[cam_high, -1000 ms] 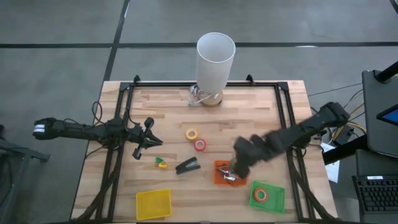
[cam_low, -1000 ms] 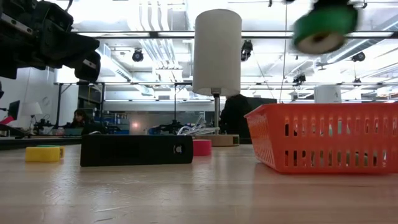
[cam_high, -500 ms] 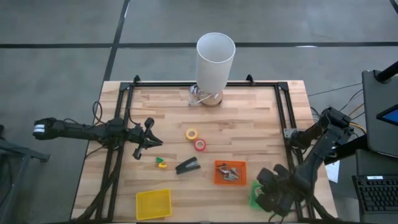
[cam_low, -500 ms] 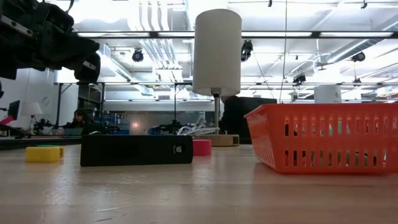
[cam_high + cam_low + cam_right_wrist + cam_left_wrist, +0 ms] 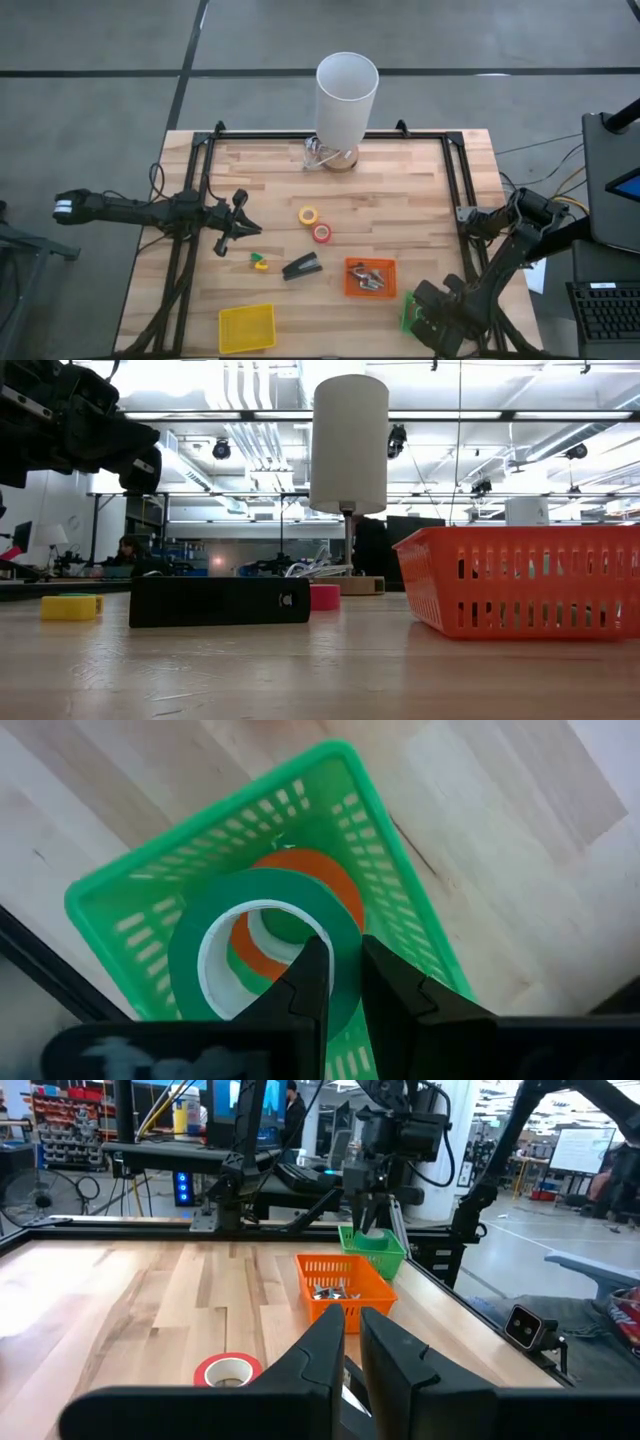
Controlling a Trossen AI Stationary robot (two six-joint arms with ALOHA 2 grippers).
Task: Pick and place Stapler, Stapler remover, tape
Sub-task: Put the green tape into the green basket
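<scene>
In the high view the green basket (image 5: 408,312) at the table's near right corner is largely covered by the right gripper (image 5: 437,318), and only a green edge is seen there; in the low view no writing can be read on the stapler (image 5: 219,601), where only a small pale mark is noted. In the right wrist view the right gripper (image 5: 335,982) is seen pinching the wall of the green tape roll (image 5: 262,946) directly over the green basket (image 5: 390,890), in which a red-orange tape roll (image 5: 318,890) already lies. The left gripper (image 5: 238,228) is held idle over the table's left side with its fingers pressed nearly together and nothing between them, while the stapler (image 5: 301,267) lies mid-table beside the orange basket (image 5: 369,277), with a yellow roll (image 5: 308,215) and a red roll (image 5: 321,233) just beyond.
</scene>
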